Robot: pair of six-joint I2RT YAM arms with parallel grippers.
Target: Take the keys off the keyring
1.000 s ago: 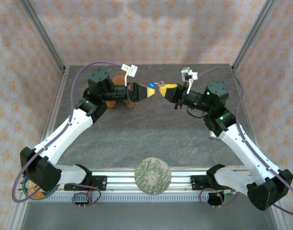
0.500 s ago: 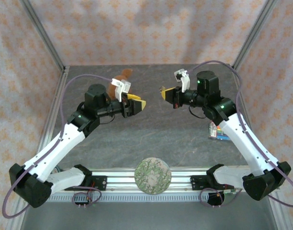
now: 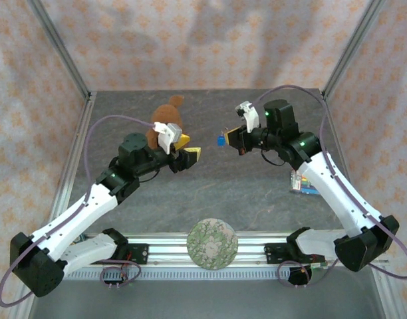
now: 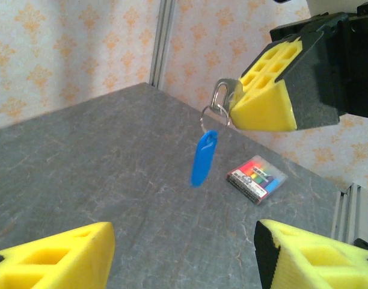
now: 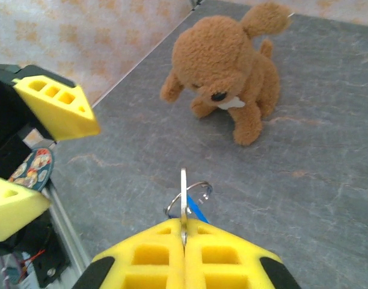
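Blue key (image 4: 203,158) hangs free off the keyring (image 4: 208,117), in the air well above the tabletop (image 3: 210,193), mid-table between the two arms. Ring also threads the pale key (image 4: 222,96), whose silvery end pokes out of the right tool (image 4: 256,96). That tool is clenched on it, pads pressed flat together. Left tool (image 4: 184,241) faces it from near by, spread wide and empty. Blue key sits roughly centred in its gap, but farther out.

Judgement: step in hand is the left tool's approach to the dangling key. Best to advance level, bracket the blue blade across its flat faces and pinch low. Then work it round the coil against the right tool's hold. Key likely to swing, so go slow.

Hard to read: the ring's split is too fine to find. Most of the pale key is buried between the pads. Plush dog (image 5: 226,72) and colour packet (image 4: 257,179) lie on the tabletop, well apart from the work.
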